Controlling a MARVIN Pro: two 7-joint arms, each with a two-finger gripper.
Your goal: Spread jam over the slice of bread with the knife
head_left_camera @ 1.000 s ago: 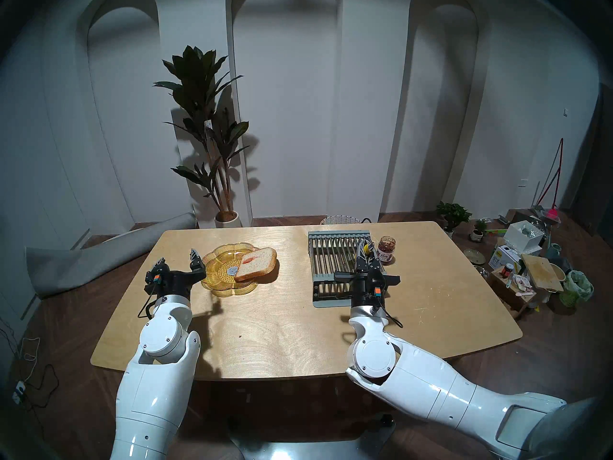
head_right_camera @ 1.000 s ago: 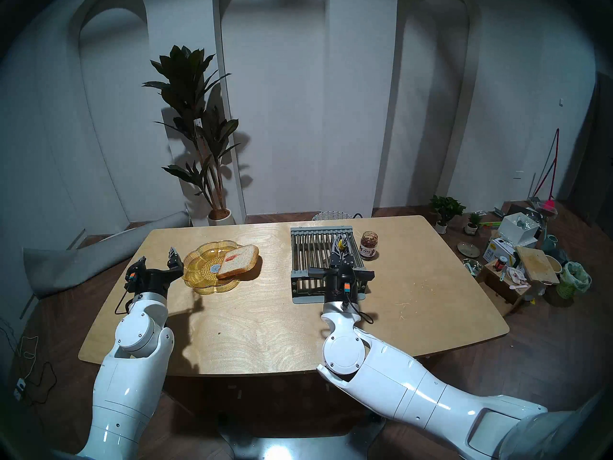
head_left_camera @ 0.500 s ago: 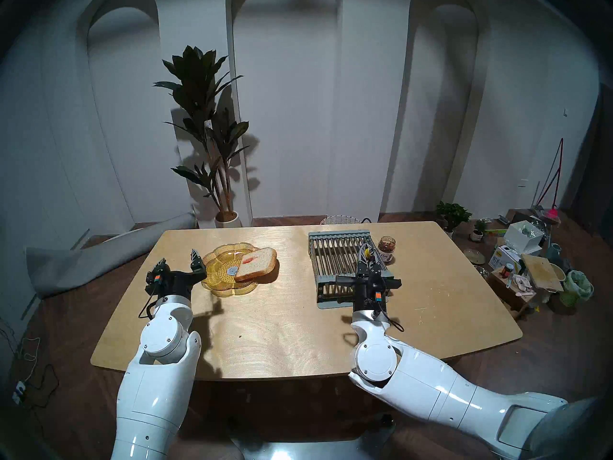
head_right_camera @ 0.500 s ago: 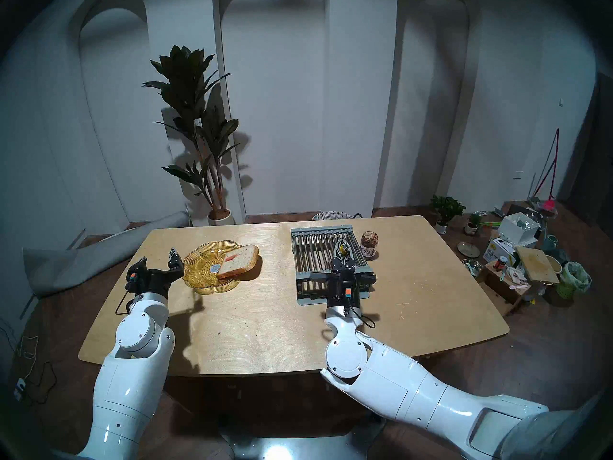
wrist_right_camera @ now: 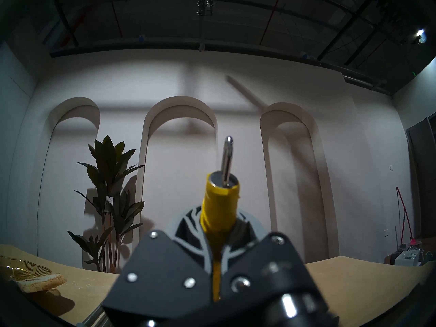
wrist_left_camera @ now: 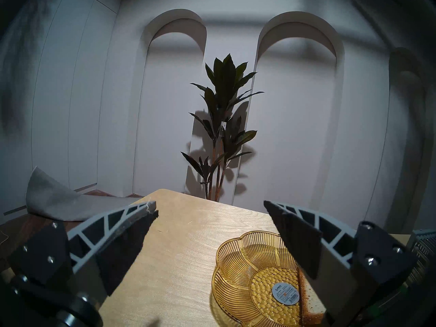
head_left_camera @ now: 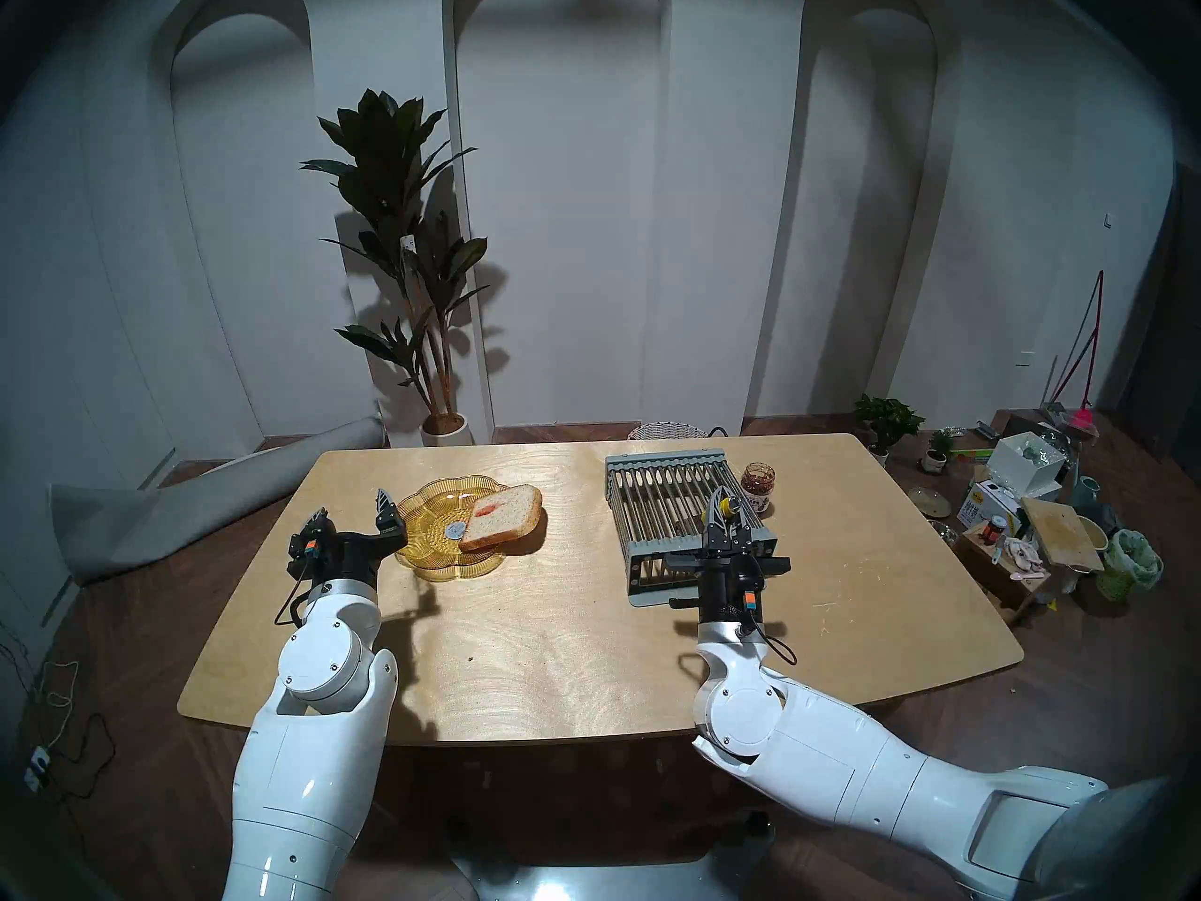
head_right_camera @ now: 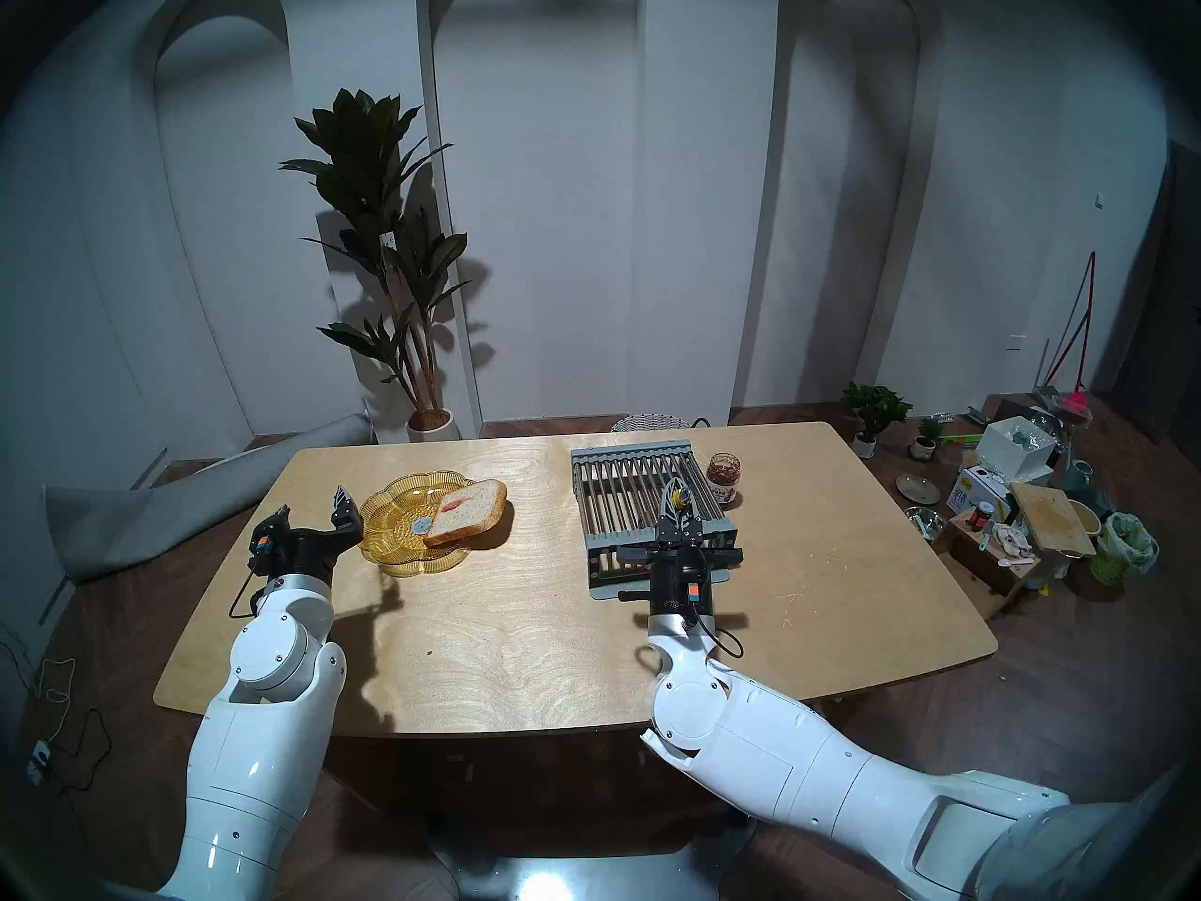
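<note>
The slice of bread (head_left_camera: 503, 516) lies tilted on the right rim of an amber glass plate (head_left_camera: 429, 555), with a red jam smear (head_left_camera: 487, 508) on its left part. The jam jar (head_left_camera: 759, 483) stands right of a grey slatted rack (head_left_camera: 663, 509). My right gripper (head_left_camera: 724, 506) is shut on the knife (head_left_camera: 729, 506) over the rack's near right part. The yellow handle (wrist_right_camera: 220, 201) and its metal ring (wrist_right_camera: 227, 159) point up; the blade is hidden. My left gripper (head_left_camera: 352, 503) is open and empty, just left of the plate (wrist_left_camera: 247, 272).
The wooden table (head_left_camera: 585, 672) has bare room in the middle and near edge. A potted plant (head_left_camera: 416, 262) stands behind the table. Boxes and clutter (head_left_camera: 1040, 522) sit on the floor to the right. The bread's crust (wrist_left_camera: 309, 303) shows by my left gripper's right finger.
My right gripper has come down a little with the knife. The rack's near end has shifted right. The left arm has barely moved.
</note>
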